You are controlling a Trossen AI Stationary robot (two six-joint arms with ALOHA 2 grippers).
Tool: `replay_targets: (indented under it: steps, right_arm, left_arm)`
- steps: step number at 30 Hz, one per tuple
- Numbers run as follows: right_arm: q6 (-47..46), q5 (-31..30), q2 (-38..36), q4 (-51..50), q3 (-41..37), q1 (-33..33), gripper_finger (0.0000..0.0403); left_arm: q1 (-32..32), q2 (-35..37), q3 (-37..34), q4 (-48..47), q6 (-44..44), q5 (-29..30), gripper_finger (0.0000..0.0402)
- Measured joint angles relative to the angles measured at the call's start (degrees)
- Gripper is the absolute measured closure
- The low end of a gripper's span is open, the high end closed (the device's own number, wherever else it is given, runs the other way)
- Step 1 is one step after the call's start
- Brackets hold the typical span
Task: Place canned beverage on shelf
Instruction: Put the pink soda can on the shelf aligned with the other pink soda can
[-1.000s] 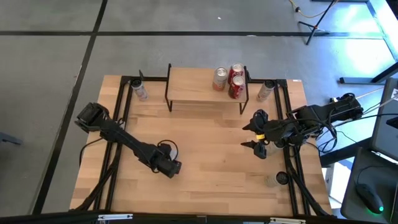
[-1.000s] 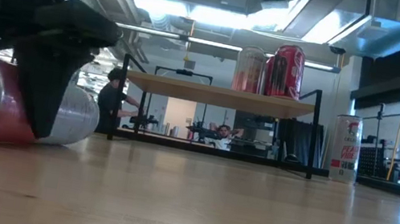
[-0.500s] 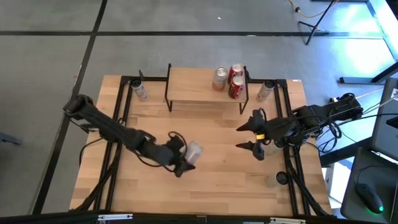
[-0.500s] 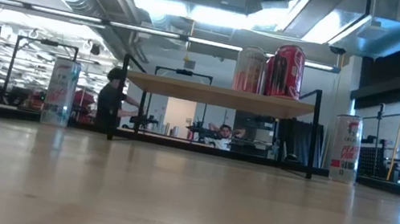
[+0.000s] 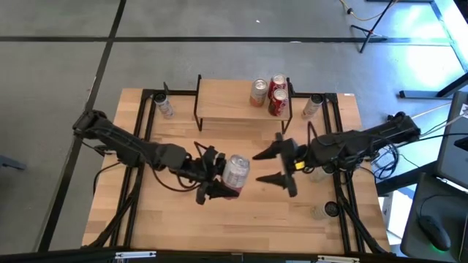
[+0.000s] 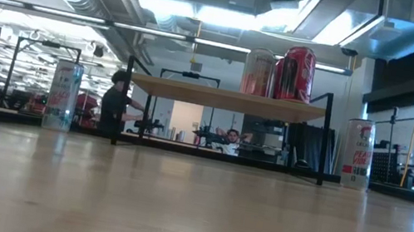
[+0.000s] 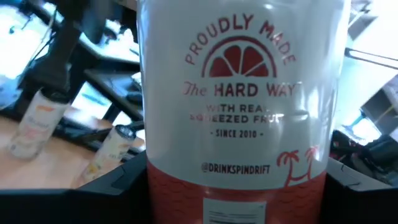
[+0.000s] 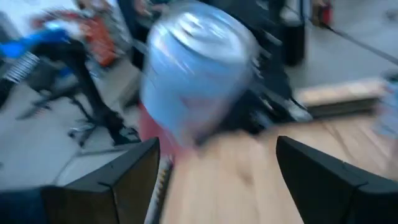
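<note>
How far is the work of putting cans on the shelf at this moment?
Done: three cans already stand on the shelf. In hand: the left end effector grips a white and red can above the table's middle, while the open right end effector faces it. Left: this can and the cans by the shelf.

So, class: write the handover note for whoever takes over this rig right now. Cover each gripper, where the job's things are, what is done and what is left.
Left gripper: above the table's middle, jaws shut on the white-and-red printed drink can, held clear of the tabletop.
Right gripper: jaws open, empty, facing the held can from close by.
Shelf: the small light wooden riser on thin black legs stands at the table's far edge.
Done: three cans already stand on its right end.
Left: get the held can onto the riser, possibly by a handover to the right arm. Two more cans, one left and one right of the riser, stand on the tabletop.
</note>
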State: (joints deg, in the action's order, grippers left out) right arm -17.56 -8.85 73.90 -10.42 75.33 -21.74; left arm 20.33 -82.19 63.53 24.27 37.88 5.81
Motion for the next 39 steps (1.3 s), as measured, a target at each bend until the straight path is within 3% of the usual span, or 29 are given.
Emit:
replay_targets:
  steps: [6, 16, 25, 34, 39]
  right_arm:
    - [0.9, 2.9, 5.2, 11.7, -0.1, 0.0, 0.0095]
    - [-3.2, -2.1, 8.8, 20.5, -0.1, -0.1, 0.0095]
    - [-9.0, -4.0, 9.1, 20.5, -0.1, 0.3, 0.0089]
    - [-15.5, -9.0, 10.7, 21.3, 0.0, 1.4, 0.0009]
    - [-15.2, -8.2, 11.5, 20.1, 0.1, 1.6, 0.0028]
  left_arm:
    - [-1.2, -2.5, 0.0, 4.7, -0.3, -1.6, 0.0135]
    - [-1.0, -2.4, 0.1, 4.7, -2.7, 1.0, 0.0133]
    - [-1.1, -2.5, 0.1, 4.1, -3.5, 1.5, 0.0133]
    - [-2.5, -3.2, -0.2, 0.5, -3.7, 3.1, 0.0133]
    - [-2.8, -2.9, -0.1, -0.2, -4.0, 3.5, 0.0133]
